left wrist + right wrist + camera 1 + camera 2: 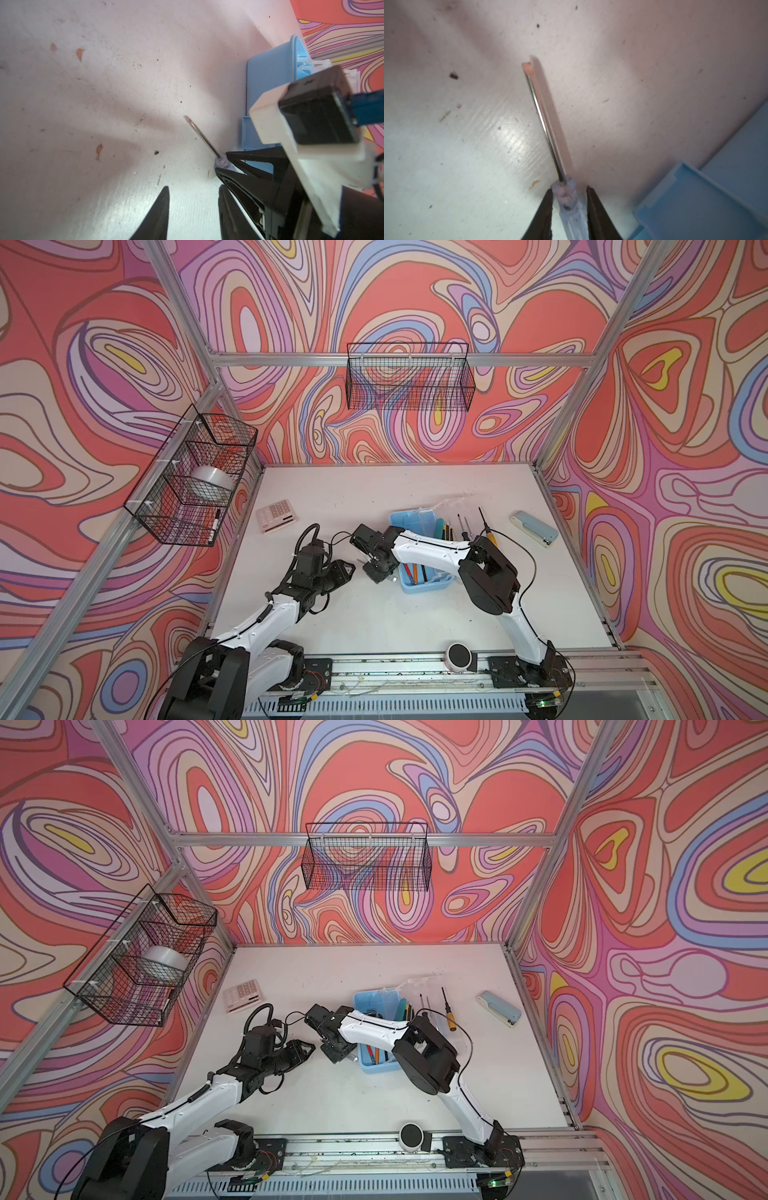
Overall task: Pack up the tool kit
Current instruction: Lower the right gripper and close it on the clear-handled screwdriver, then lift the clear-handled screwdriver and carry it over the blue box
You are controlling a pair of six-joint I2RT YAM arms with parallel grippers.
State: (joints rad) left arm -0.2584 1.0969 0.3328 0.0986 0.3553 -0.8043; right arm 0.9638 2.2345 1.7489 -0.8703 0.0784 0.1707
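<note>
Case: one small light-blue plastic case stands open just right of centre on the white bench in both top views.
Right hand: the right hand is part open around the handle of one clear-handled flat screwdriver, just left of the case's near corner. Whether the tool is off the bench cannot be told.
Left hand: the left hand is released, with its fingers apart and nothing between them, left of the right hand.
Done: at least three slim tools, red-, orange- and dark-handled, lie in the case's near end. The right arm hides the rest of the interior.
Left to do: the clear-handled screwdriver, then the row at the case's right edge, then closing the lid. The row holds one teal cutter, one yellow-black tool, two thin dark screwdrivers and one yellow-handled screwdriver.
Progress: judged under halfway.
Not kit: one pinkish calculator lies at the bench's upper left, and one grey-blue stapler at its far right.
</note>
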